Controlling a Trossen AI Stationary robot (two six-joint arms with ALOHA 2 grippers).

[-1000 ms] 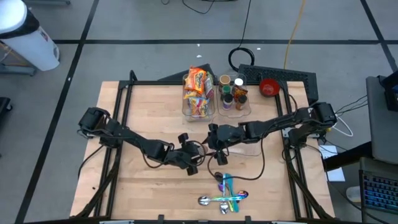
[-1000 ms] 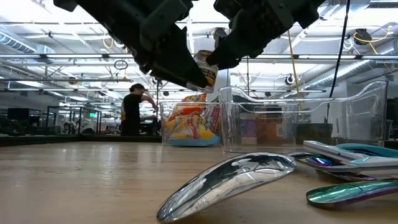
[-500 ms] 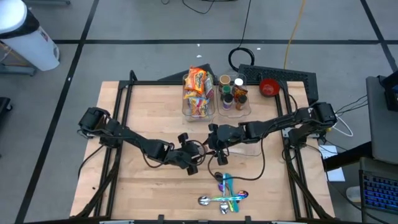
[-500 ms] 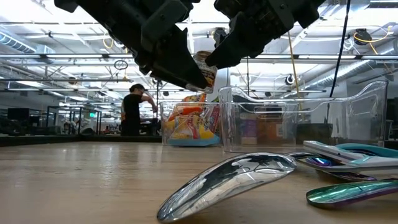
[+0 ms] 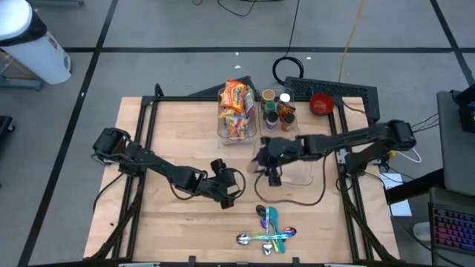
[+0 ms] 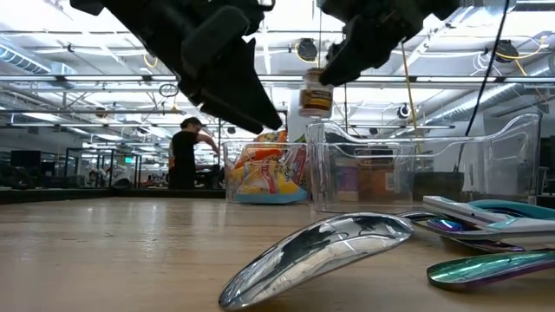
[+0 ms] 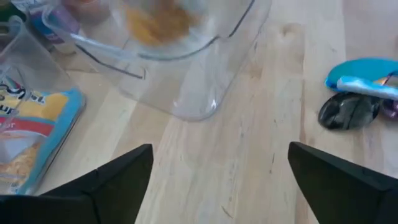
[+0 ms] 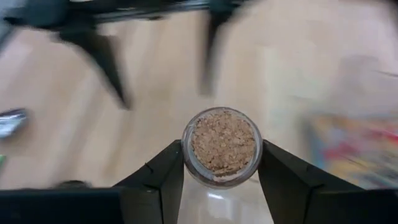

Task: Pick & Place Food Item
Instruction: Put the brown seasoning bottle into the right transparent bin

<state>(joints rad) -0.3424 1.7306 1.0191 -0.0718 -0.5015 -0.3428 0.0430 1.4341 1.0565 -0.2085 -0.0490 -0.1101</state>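
A small spice jar (image 6: 316, 94) with brown granules (image 8: 222, 144) hangs above the table's middle, with my right gripper (image 5: 269, 165) shut on it. It is beside a clear empty bin (image 5: 298, 170). My left gripper (image 5: 234, 183) stands open to the jar's left, above the bare wood. Nothing lies between its fingers in the left wrist view (image 7: 217, 180). At the far edge, one clear bin holds snack packets (image 5: 237, 110) and another holds spice jars (image 5: 279, 111). My right gripper pinches the jar's round wall (image 8: 186, 149) between its two fingers, one on each side. In the low view the fingers (image 6: 347, 54) come at it slanting down from above. The jar hangs below them, lifted clear of the table.
Several shiny spoons (image 5: 267, 230) lie near the front edge, close to the low camera (image 6: 321, 251). A red bowl (image 5: 320, 104) sits at the back right. A cable (image 5: 293, 199) loops across the wood below my right gripper. A person (image 6: 186, 152) stands far behind the table.
Both grippers met at the jar over the table's middle. My left gripper has opened and let go of it. My right gripper has carried the jar toward the table's right edge, clear of the left fingers.
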